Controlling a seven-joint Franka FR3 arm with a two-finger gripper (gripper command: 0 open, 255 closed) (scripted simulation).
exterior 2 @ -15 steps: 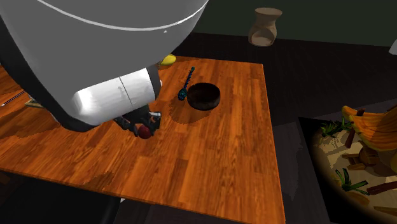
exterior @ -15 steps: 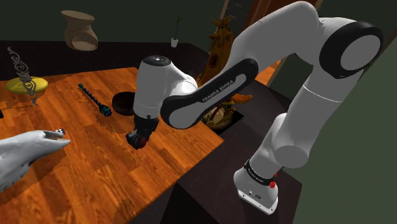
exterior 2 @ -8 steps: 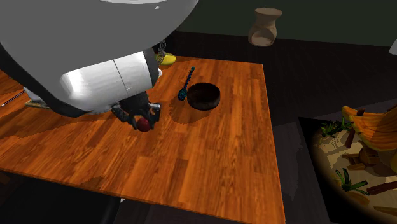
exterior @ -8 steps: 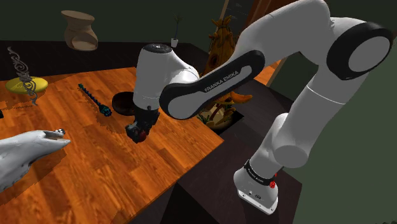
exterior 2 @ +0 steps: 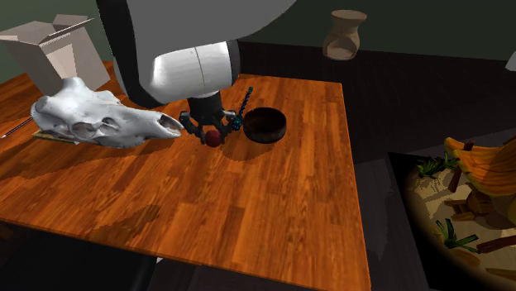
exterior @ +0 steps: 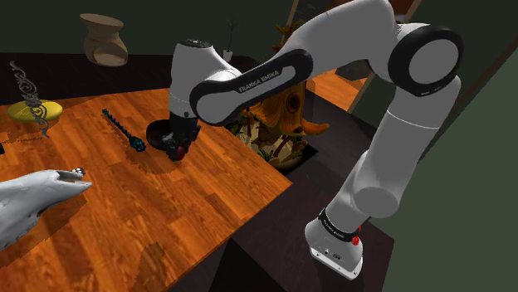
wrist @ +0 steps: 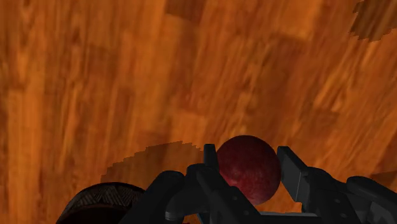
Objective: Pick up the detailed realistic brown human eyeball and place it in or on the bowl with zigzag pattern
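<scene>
Dim surroundings, warmly lit table (exterior 2: 289, 215), soft shadows, jagged shadow edges in wrist view

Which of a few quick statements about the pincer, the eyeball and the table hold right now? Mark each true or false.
1. The pincer is shut on the dark red eyeball. True.
2. The eyeball lies inside the dark bowl. False: it is clasped in the pincer, beside the bowl and outside it.
3. A white animal skull lies on the wooden table. True.
4. The cardboard box is closed. False: its flaps stand open.
</scene>
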